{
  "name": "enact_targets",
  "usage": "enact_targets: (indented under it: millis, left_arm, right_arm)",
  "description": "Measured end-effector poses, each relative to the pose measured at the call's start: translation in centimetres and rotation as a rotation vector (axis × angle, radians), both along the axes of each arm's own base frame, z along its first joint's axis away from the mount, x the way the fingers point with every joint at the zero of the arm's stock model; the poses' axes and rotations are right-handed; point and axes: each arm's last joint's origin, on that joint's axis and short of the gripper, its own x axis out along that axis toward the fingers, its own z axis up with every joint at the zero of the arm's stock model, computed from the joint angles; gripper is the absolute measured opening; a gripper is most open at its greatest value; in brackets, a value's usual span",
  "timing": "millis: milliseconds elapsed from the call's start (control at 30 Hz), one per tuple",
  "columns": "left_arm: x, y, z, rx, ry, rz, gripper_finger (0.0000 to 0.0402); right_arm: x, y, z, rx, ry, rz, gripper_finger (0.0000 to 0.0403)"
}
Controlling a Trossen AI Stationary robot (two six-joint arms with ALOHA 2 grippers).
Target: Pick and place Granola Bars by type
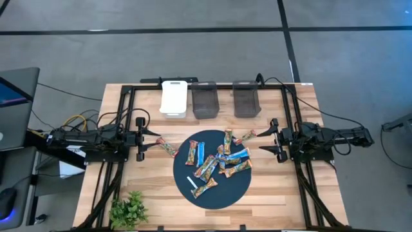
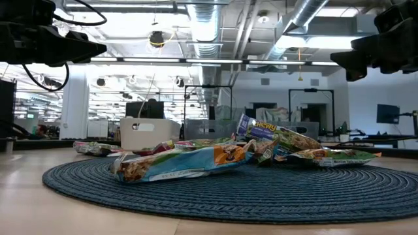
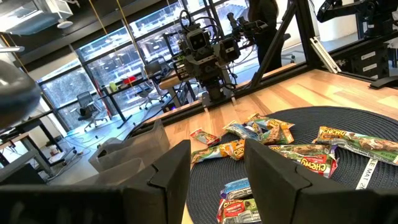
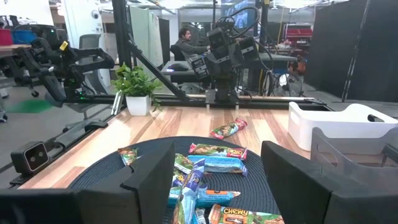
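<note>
Surveying: wooden table (image 1: 148,187) from above, both arms parked at opposite sides, nothing held
Left gripper (image 1: 149,139): at the table's left side, level with the mat's upper edge, clear of the surface; fingers spread apart with bare gap between them, gripping nothing
Right gripper (image 1: 268,140): at the table's right side, facing the left one across the mat; fingers spread wide, also gripping nothing
Mat (image 1: 226,192): round, dark blue woven, centred on the table between the two grippers
Granola Bars (image 1: 222,161): loose pile on the mat, mostly in its upper and right half, several overlapping; orange-brown and reddish wrappers mixed with blue ones
Blue bar (image 1: 200,153): on the mat's upper left part, lying beside an orange-brown bar
Stray bar, left (image 1: 168,148): off the mat on bare wood, just beside the left gripper's fingertips, not touched
Stray bar, right (image 1: 245,137): at the mat's upper right edge, near the right gripper
White stick (image 1: 191,183): thin, plain, on the mat's lower left part, apart from the pile
White bin (image 1: 173,98): at the table's far edge, left of two dark bins
Dark bins (image 1: 205,100): two side by side at the far edge, contents cannot be told
Potted plant (image 1: 128,209): green, at the near left corner of the table
</note>
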Motion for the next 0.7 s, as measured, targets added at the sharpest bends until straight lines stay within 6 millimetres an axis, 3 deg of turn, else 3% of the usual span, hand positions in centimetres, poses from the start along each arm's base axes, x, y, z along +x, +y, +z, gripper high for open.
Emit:
enact_targets:
  millis: [433, 600, 700]
  left_arm:
    - [0.0, 0.0, -0.01, 0.0, 0.0, 0.0, 0.0146]
    - [0.0, 0.0, -0.01, 0.0, 0.001, 0.0, 0.0146]
    - [-0.01, 0.17, 0.11, 0.045, -0.01, 0.057, 0.0146]
  right_arm:
    - [0.0, 0.0, 0.02, -0.057, -0.008, 0.0, 0.0235]
    - [0.0, -0.01, 0.02, 0.143, 0.017, -0.001, 0.0235]
    - [0.0, -0.01, 0.02, 0.174, 0.02, -0.002, 0.0235]
